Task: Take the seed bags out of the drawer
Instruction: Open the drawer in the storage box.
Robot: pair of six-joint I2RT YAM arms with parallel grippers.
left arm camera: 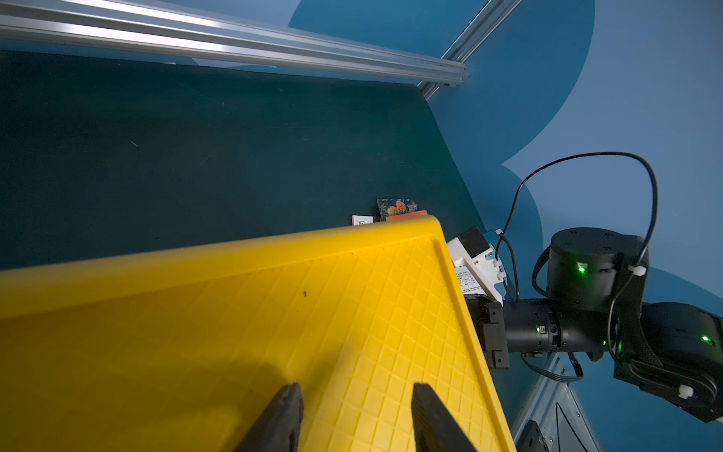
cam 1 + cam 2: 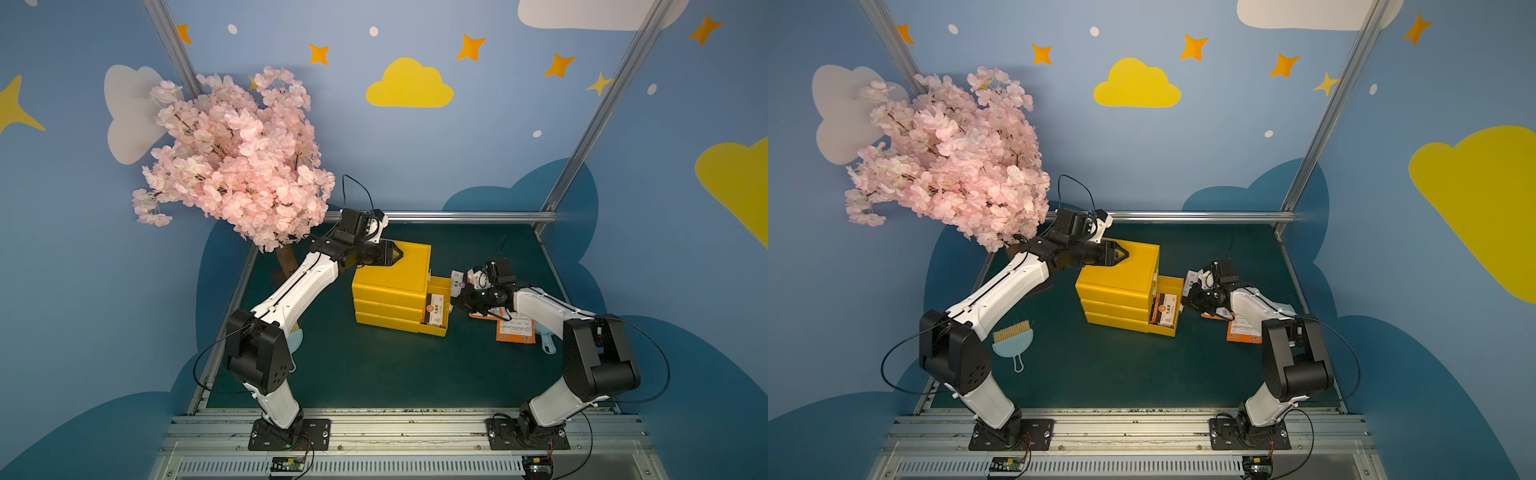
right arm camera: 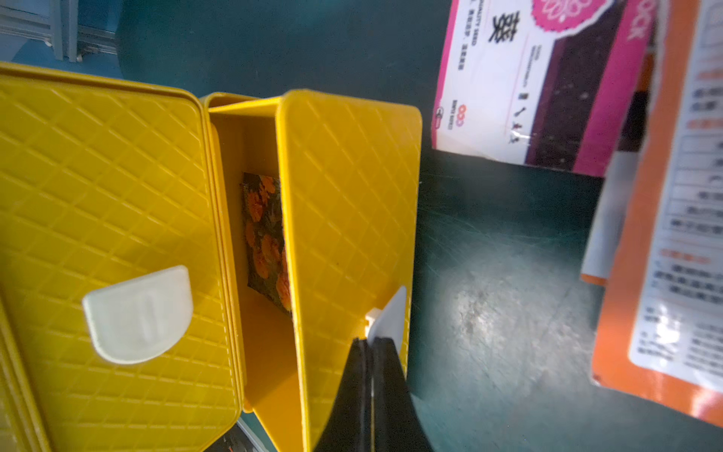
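A yellow three-drawer cabinet (image 2: 390,274) stands mid-table, with one drawer (image 2: 440,291) pulled out to the right. Inside that drawer lies a seed bag (image 2: 434,313) with orange flowers (image 3: 266,235). My right gripper (image 3: 369,344) is shut on the drawer's white handle (image 3: 389,317), and it shows in both top views (image 2: 454,301) (image 2: 1184,301). More seed bags lie on the mat beside the right arm: orange ones (image 2: 515,328) and a pink one (image 3: 540,78). My left gripper (image 1: 354,395) stands open with nothing between its fingers, over the cabinet's top (image 1: 274,313).
A pink blossom tree (image 2: 237,158) stands at the back left. A pale blue hand brush (image 2: 1013,345) lies by the left arm. Another pale blue handle (image 2: 548,345) sticks out near the right arm. Metal rails (image 2: 440,216) edge the green mat (image 2: 374,365).
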